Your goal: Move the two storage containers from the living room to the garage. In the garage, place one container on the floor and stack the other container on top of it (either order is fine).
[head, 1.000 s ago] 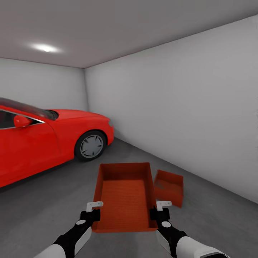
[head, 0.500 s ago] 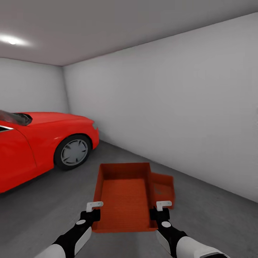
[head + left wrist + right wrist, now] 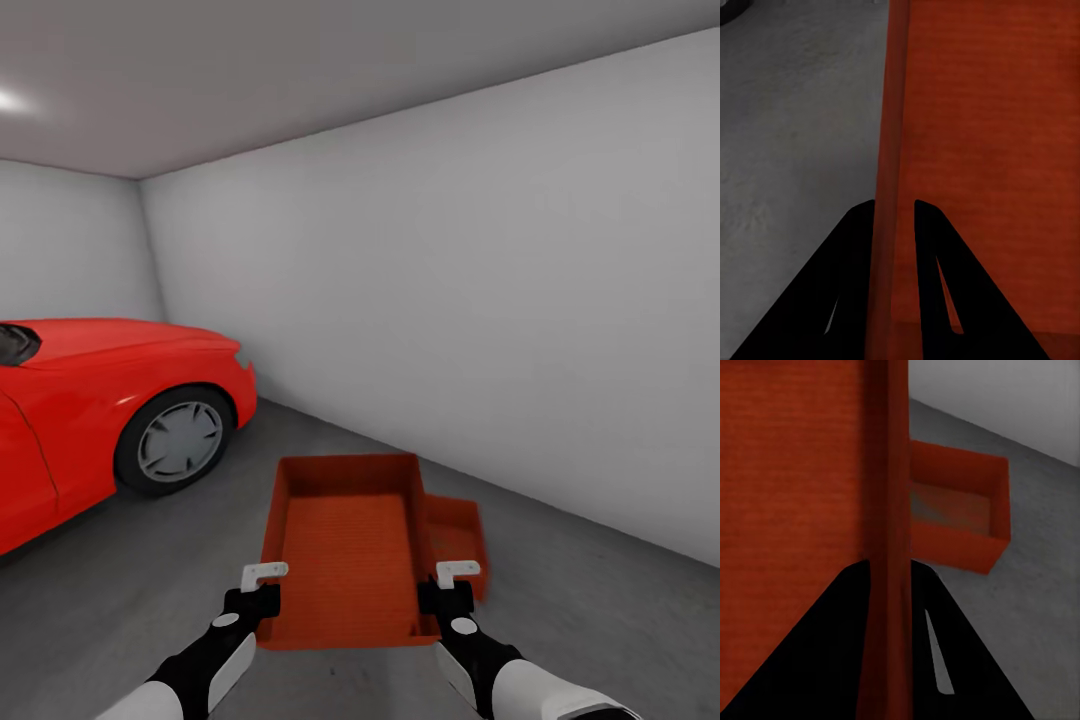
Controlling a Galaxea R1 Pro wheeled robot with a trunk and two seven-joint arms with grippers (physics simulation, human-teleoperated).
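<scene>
Carrying: both end effectors, left (image 3: 263, 580) and right (image 3: 458, 577), are gripping the held container (image 3: 345, 545) (side walls).
Next: lining it up over the floor container (image 3: 458, 530), then lowering.

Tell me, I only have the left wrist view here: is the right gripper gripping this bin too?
Observer: Yes, the right gripper is shut on the opposite wall of the carried container.
Operator: Is the other bin around?
Observer: The second container sits on the concrete floor beside the white wall.
Operator: Anything on the other side?
Observer: A red car stands past the left gripper.
</scene>
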